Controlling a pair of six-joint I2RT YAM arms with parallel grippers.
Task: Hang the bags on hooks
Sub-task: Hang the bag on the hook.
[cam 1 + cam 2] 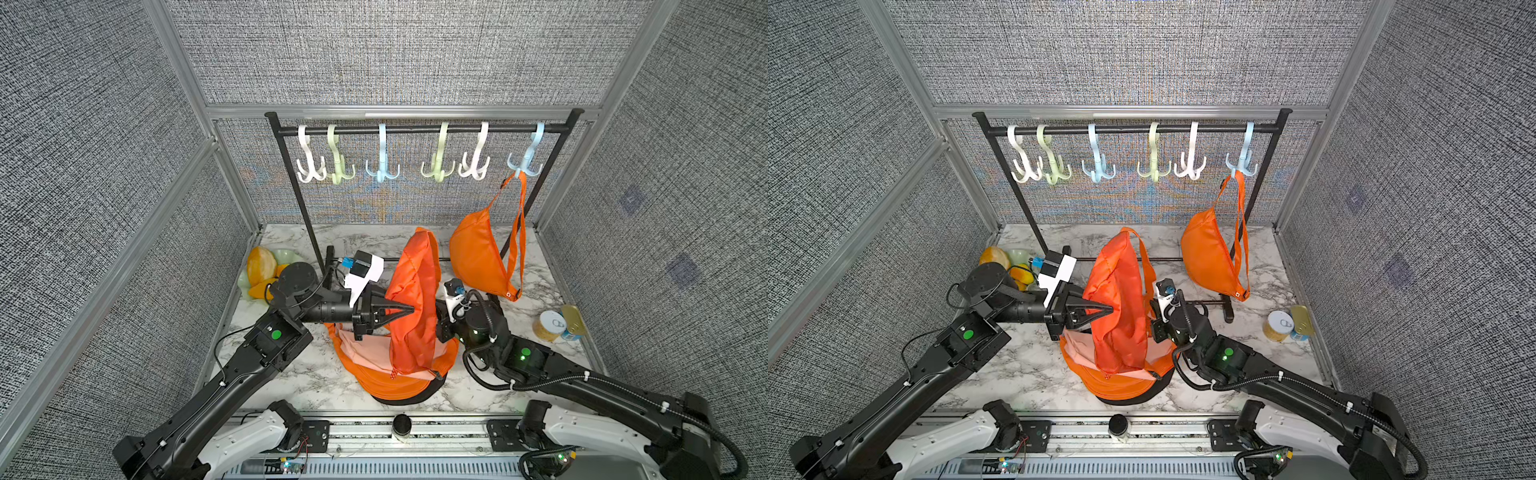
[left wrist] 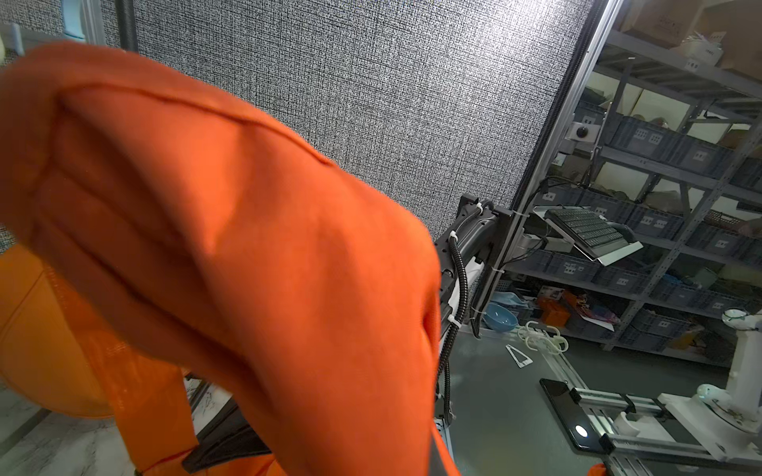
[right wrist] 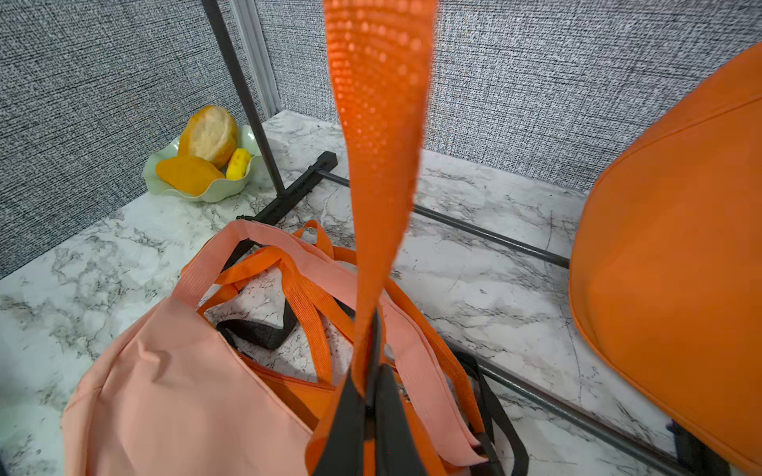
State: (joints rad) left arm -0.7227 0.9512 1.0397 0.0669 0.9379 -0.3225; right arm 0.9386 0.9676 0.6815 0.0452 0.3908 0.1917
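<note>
An orange bag (image 1: 415,286) (image 1: 1121,286) is held up over the middle of the table, above a pile of other bags. My left gripper (image 1: 411,309) (image 1: 1111,309) is shut on its fabric from the left. In the left wrist view that fabric (image 2: 247,247) hides the jaws. My right gripper (image 3: 371,358) is shut on the bag's orange strap (image 3: 379,123), which runs straight up from it. In both top views the bag hides the right gripper's jaws. Several hooks hang on the black rail (image 1: 415,129); the nearest ones, a pale blue (image 1: 382,166) and a green (image 1: 438,166), are bare.
A second orange bag (image 1: 478,253) (image 3: 680,247) hangs from the far right light blue hook (image 1: 525,160). A pink bag (image 3: 185,391) and an orange bag (image 1: 395,382) lie piled below. A fruit bowl (image 1: 257,270) stands at the left, tins (image 1: 550,326) at the right. The rack's base bar (image 3: 495,235) crosses the table.
</note>
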